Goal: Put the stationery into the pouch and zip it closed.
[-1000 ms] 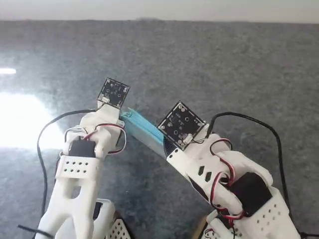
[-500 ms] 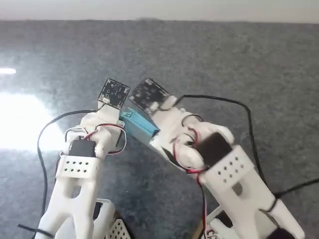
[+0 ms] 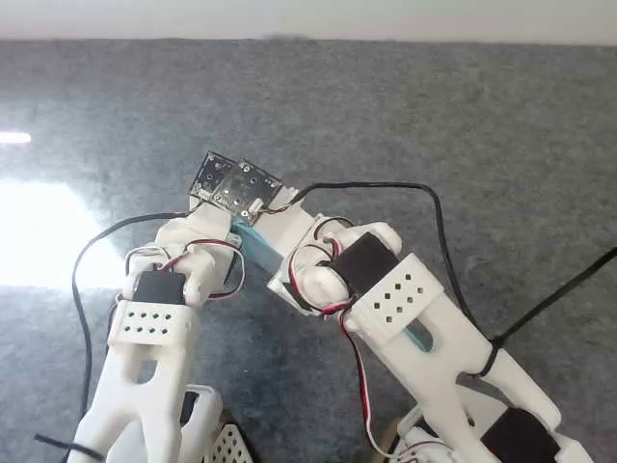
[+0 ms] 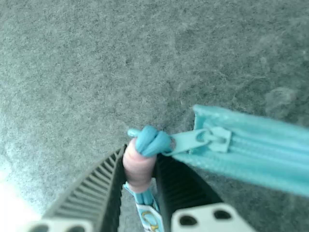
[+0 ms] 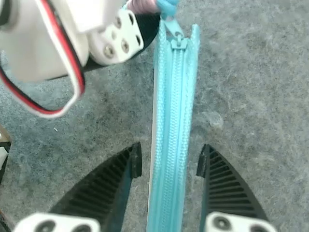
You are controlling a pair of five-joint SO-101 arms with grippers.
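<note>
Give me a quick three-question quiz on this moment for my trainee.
1. True or false: the left hand is shut on the teal cord pull with a pink bead of the teal fabric zip pouch.
2. Pick one. The right hand is: A) shut on the pouch; B) open, a finger on each side of the pouch; C) holding a pen.
3. Fill in: the zip slider sits at the pouch end nearest the ___ hand.

Key: 1 true; 2 B; 3 left.
</note>
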